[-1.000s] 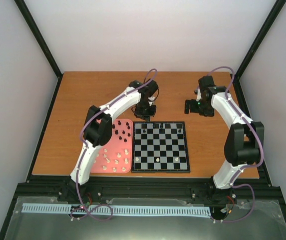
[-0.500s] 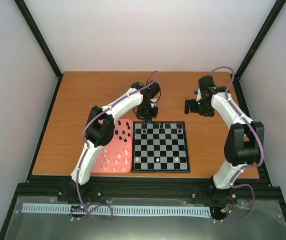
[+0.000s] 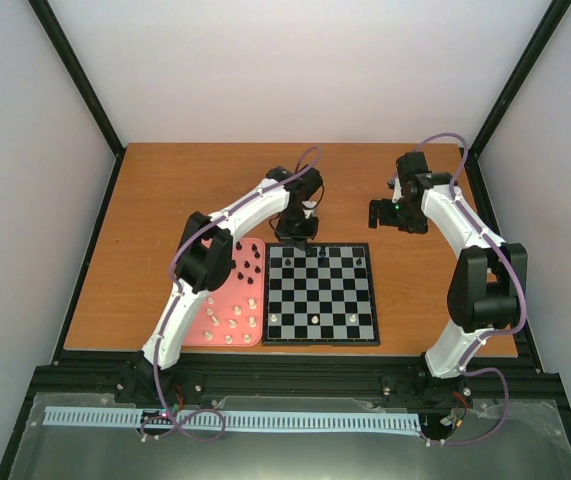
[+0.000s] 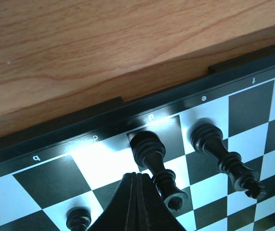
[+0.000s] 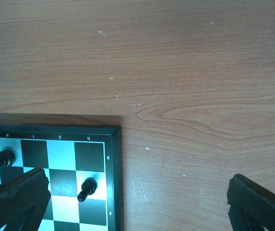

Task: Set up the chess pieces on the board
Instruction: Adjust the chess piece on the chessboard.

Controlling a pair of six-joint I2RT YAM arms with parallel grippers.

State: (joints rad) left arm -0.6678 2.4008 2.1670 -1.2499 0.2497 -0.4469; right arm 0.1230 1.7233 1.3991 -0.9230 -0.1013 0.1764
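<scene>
Table (image 3: 165, 200): we see a brown wooden top carrying everything, with both arms reaching to its far half.
Board (image 3: 330, 290): the chequered square lies near the middle of the table, just right of the pink tray (image 3: 222, 297).
Left gripper (image 4: 135, 175): it hangs over the board's far edge. In the wrist view we see its fingers pressed together with only a thin seam between them and nothing caught there.
Right gripper (image 5: 139, 178): its fingers are spread wide at the two bottom corners of the wrist view. It grips nothing and sits over bare wood beside the board's far right corner.
Black chess pieces (image 4: 154, 163): two tall ones stand side by side in the far row, the left one just beside the left fingertips. A pawn (image 4: 78, 219) stands one row nearer. Another pawn (image 5: 86, 188) stands one row in from the far right corner. We see more of them on the far part of the tray.
Cream chess pieces (image 3: 314, 317): three stand apart in the board's near rows, and the others are scattered over the tray's near half.
</scene>
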